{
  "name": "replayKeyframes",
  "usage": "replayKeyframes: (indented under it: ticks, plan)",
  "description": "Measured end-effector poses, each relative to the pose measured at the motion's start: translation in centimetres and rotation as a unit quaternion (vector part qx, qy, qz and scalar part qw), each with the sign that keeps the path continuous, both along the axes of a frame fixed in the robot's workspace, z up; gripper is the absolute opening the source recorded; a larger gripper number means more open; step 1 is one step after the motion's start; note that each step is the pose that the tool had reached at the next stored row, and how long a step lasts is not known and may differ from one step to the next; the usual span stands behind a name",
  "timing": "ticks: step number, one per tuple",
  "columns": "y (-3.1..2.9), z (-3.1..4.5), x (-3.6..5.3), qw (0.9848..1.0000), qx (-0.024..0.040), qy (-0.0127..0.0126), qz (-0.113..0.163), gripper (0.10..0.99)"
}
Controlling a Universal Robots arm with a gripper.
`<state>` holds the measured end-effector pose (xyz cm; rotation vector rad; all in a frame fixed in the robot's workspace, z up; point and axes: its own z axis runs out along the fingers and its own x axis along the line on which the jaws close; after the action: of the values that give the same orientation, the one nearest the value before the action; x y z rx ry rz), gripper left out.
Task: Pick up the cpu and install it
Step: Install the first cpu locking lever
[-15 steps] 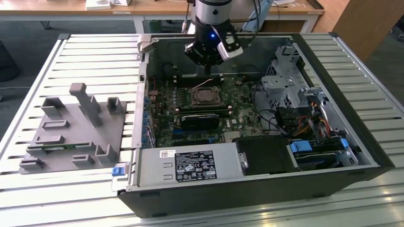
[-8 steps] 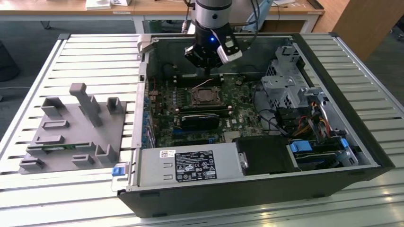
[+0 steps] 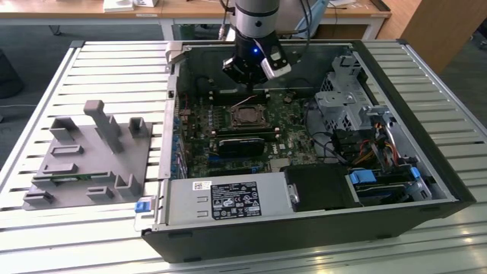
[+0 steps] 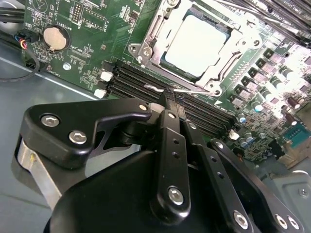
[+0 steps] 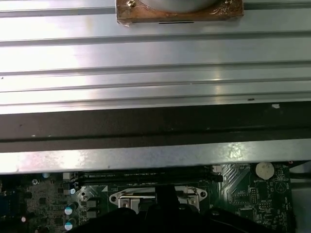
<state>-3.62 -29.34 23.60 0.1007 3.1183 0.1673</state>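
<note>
The cpu (image 4: 197, 44) lies flat in the motherboard socket (image 4: 146, 48), its silver-grey top facing up inside the open metal frame. My gripper (image 4: 170, 97) hangs just above the memory slots beside the socket, its black fingers (image 4: 167, 126) pressed together with nothing between them. In the exterior view the gripper (image 3: 255, 87) hovers inside the open computer case, a little beyond the socket (image 3: 245, 117). In the first wrist view the socket frame (image 5: 121, 197) sits partly behind the dark fingers (image 5: 165, 201).
The black computer case (image 3: 304, 228) lies open on a slatted metal table (image 3: 114, 68). A grey fixture block (image 3: 91, 160) stands at the exterior view's left. Inside the case are a drive cage (image 3: 343, 103), cables (image 3: 373, 151) and a power supply (image 3: 228, 200).
</note>
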Motion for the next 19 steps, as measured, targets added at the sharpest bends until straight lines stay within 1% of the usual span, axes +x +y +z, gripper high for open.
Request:
replayKeyframes:
  ticks: [11, 19]
  plan:
    - [0.10, -0.91, -0.02, 1.0000, 0.0001, 0.0000, 0.001, 0.122]
    - [0.14, -1.40, -0.01, 1.0000, 0.0000, 0.0000, 0.001, 0.122]
